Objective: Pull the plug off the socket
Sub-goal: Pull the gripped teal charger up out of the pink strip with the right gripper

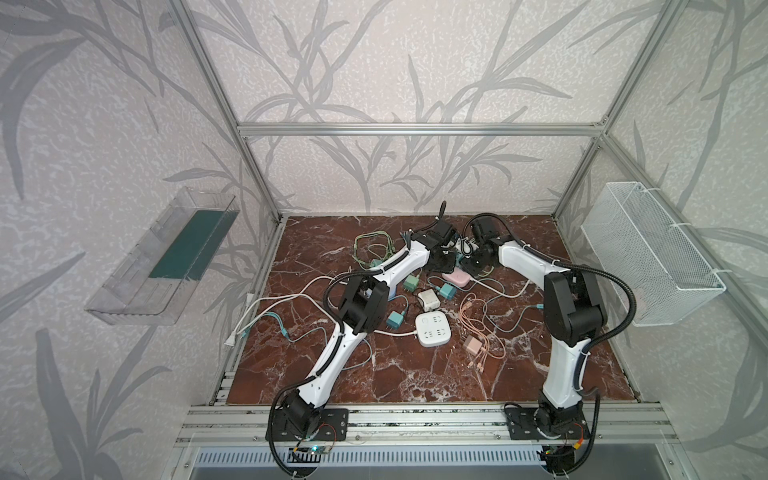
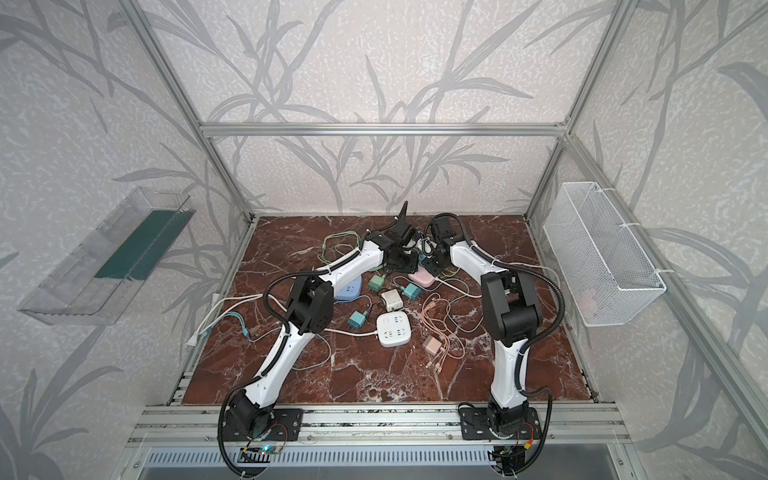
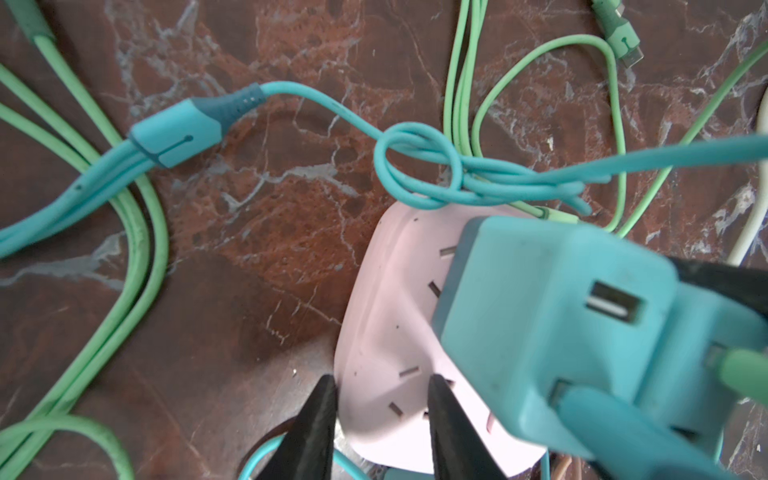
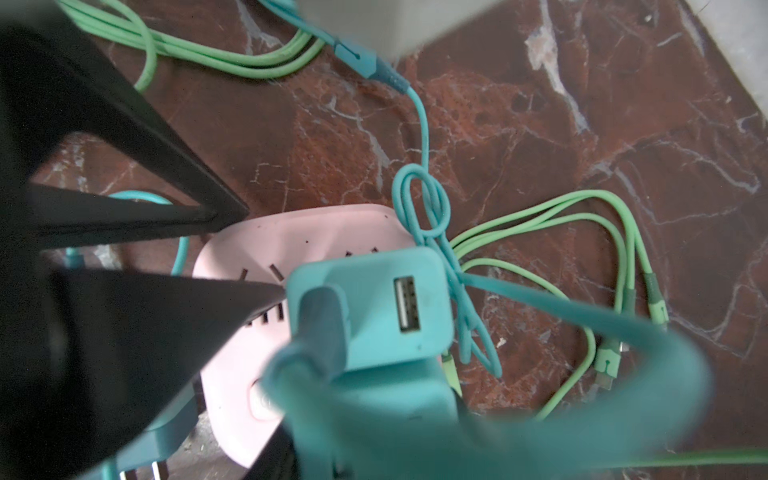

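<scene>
The right gripper [image 1: 467,262] grips the teal plug [image 3: 561,332], lower right in the left wrist view, on the pink socket [image 3: 386,332]. Draw it straight off while the left gripper [image 3: 382,382], jaws narrowly apart astride the socket's edge, bears down; whether that one clamps, I cannot tell. Both top views, where the grippers meet just above mid-frame, sit too far off to show this contact.

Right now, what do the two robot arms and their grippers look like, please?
The left arm and the right arm have glossy white link shells and black joint housings. Black ribbed conduit loops along each. Each stands on a black base plate. The gripper fingers are black, tapering wedges.
</scene>
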`<state>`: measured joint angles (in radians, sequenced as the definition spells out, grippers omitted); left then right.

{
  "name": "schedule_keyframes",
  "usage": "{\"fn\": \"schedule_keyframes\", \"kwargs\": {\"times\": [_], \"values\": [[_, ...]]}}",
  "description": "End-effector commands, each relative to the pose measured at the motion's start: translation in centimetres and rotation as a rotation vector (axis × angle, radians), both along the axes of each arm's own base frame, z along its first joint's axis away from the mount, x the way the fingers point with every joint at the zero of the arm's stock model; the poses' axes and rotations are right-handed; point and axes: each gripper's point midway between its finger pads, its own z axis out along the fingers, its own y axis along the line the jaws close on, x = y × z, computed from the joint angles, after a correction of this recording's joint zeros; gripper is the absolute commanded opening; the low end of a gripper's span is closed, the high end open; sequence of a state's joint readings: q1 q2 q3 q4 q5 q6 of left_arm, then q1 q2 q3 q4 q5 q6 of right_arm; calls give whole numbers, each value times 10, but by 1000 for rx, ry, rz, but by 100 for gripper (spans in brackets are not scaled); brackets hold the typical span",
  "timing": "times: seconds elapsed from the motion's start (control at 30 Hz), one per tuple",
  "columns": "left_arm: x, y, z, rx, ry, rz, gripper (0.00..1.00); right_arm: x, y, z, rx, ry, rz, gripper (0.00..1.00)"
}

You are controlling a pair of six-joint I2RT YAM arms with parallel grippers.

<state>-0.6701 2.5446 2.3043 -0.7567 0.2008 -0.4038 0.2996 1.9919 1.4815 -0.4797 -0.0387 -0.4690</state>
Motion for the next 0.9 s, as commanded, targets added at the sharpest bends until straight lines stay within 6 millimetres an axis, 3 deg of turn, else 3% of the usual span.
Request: {"fn": "schedule_keyframes", "kwargs": {"times": [0.0, 0.23, 0.57, 0.87], "values": [[-43, 22, -72, 165, 192, -20, 37, 7, 1, 5, -9, -41, -9, 33], [-43, 21, -73, 163, 194, -15, 37, 3, 6, 3, 21, -18, -9, 33], [-46, 26, -78, 206, 191, -29, 37, 16, -6, 26, 156, 10, -99, 32], [-49, 28, -80, 226, 195, -34, 37, 15, -12, 19, 155, 32, -122, 32]]}}
